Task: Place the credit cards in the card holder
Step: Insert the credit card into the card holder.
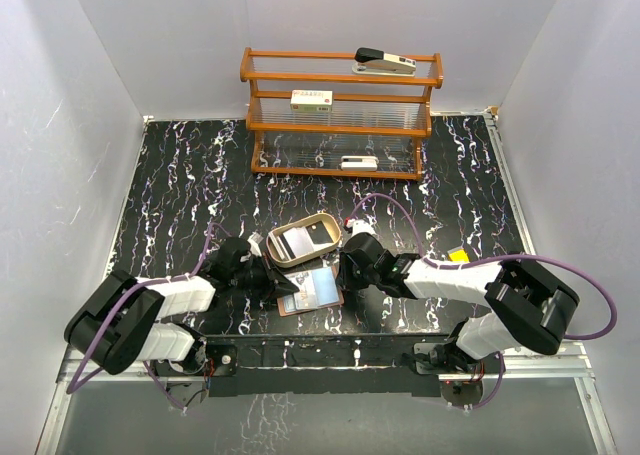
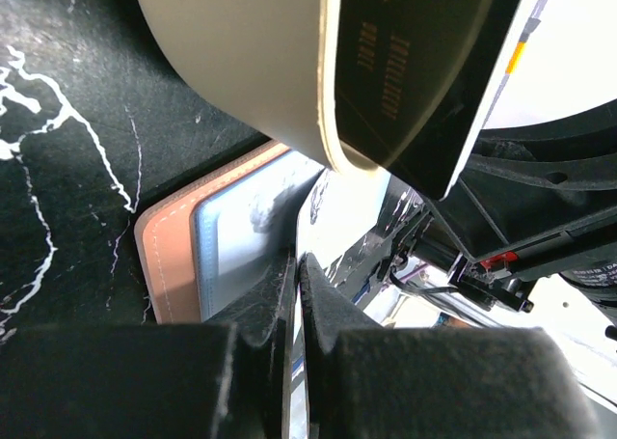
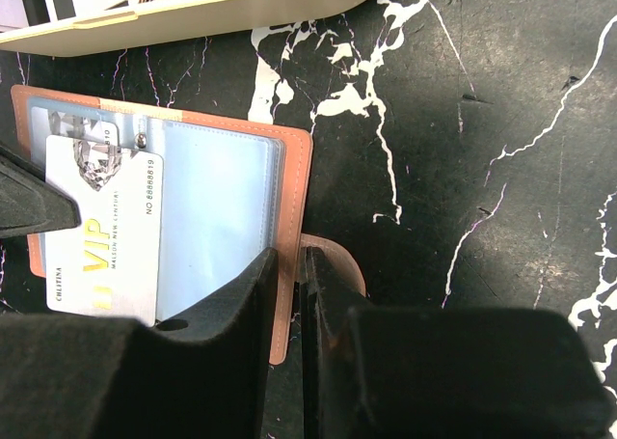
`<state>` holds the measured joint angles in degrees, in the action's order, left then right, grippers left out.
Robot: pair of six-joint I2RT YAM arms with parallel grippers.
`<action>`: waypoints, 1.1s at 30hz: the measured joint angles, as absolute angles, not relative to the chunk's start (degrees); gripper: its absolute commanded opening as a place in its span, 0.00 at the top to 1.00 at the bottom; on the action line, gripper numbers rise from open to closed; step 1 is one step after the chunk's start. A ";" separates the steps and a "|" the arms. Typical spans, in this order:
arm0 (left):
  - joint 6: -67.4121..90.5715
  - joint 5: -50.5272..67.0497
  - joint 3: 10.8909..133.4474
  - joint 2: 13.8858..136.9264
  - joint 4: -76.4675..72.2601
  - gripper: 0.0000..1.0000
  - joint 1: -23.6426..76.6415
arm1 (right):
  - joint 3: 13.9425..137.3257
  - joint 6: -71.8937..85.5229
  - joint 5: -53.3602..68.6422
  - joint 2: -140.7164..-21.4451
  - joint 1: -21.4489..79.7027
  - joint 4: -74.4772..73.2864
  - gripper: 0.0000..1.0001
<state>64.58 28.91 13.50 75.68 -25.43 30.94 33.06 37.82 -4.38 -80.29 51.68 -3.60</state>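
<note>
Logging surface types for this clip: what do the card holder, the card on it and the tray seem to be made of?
The card holder looks like leather or imitation: matte reddish-brown, stitched edge; its pockets, glossy clear plastic. The VIP card: glossy silvery plastic, printed. The tray: smooth cream shell, painted metal or plastic, unclear.

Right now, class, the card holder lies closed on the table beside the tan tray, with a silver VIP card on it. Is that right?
Not quite. The card holder lies open, not closed: the right wrist view shows its bluish pockets facing up. The rest stands: it is on the table beside the tan tray, with the silver VIP card on it.
</note>
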 measured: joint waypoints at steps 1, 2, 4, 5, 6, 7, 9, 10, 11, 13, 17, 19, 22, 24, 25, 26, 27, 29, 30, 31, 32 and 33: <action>64.64 28.60 13.50 75.33 -25.06 1.00 31.05 | 33.06 37.85 -4.38 -80.29 51.68 -3.60 0.85; 64.66 28.32 13.50 75.00 -24.69 1.00 31.16 | 33.06 37.85 -4.38 -80.29 51.68 -3.60 0.85; 64.79 27.49 13.52 74.15 -23.55 1.00 31.38 | 33.06 37.85 -4.38 -80.29 51.68 -3.60 0.85; 64.84 27.16 13.52 73.78 -23.11 1.00 31.44 | 33.06 37.85 -4.38 -80.29 51.68 -3.60 0.85; 64.90 26.85 13.54 73.47 -22.70 1.00 31.53 | 33.06 37.85 -4.38 -80.29 51.68 -3.60 0.85; 65.01 26.57 13.56 73.25 -22.31 1.00 31.62 | 33.06 37.82 -4.38 -80.29 51.68 -3.60 0.85; 65.10 26.15 13.63 73.01 -21.96 1.00 31.77 | 33.04 37.82 -4.36 -80.29 51.68 -3.60 0.85; 65.12 26.06 13.63 73.01 -22.00 1.00 31.86 | 33.04 37.85 -4.38 -80.29 51.68 -3.60 0.85; 65.12 26.06 13.63 73.03 -22.04 1.00 31.90 | 33.04 37.85 -4.38 -80.29 51.68 -3.57 0.85; 64.90 26.26 13.67 73.63 -22.70 1.00 32.01 | 32.93 37.85 -4.38 -80.25 51.68 -3.44 0.85; 64.03 27.20 14.66 76.03 -24.29 1.00 32.01 | 32.77 37.87 -4.34 -80.18 51.68 -3.22 0.85; 63.61 27.46 14.98 76.66 -24.73 1.00 32.05 | 32.77 37.87 -4.34 -80.18 51.68 -3.18 0.85; 62.76 27.16 15.59 76.79 -24.32 1.00 32.32 | 32.77 37.87 -4.32 -80.18 51.68 -3.18 0.85; 62.26 26.59 16.08 76.77 -23.46 1.00 32.47 | 32.77 37.87 -4.32 -80.18 51.68 -3.18 0.85; 62.06 26.26 16.21 76.71 -23.18 1.00 32.49 | 32.77 37.85 -4.29 -80.18 51.68 -3.20 0.85; 61.98 25.96 16.23 76.58 -22.96 1.00 32.49 | 32.77 37.85 -4.27 -80.18 51.68 -3.20 0.85; 61.98 25.69 16.23 76.38 -22.70 1.00 32.56 | 32.77 37.85 -4.25 -80.18 51.68 -3.20 0.85; 62.00 25.21 16.23 76.20 -22.59 1.00 32.69 | 32.80 37.82 -4.19 -80.18 51.68 -3.20 0.85; 62.02 25.04 16.23 76.18 -22.59 1.00 32.73 | 32.80 37.82 -4.19 -80.18 51.68 -3.20 0.85; 62.02 24.95 16.23 76.18 -22.59 1.00 32.75 | 32.80 37.82 -4.19 -80.18 51.68 -3.20 0.85; 62.13 24.86 16.23 76.18 -22.68 1.00 32.75 | 32.80 37.82 -4.19 -80.18 51.68 -3.22 0.85; 62.22 24.77 16.23 76.20 -22.79 1.00 32.75 | 32.80 37.82 -4.19 -80.18 51.68 -3.22 0.85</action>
<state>62.22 24.77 16.23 76.20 -22.79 32.75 32.80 37.82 -4.19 -80.18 51.68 -3.22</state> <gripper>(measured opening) 0.009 0.149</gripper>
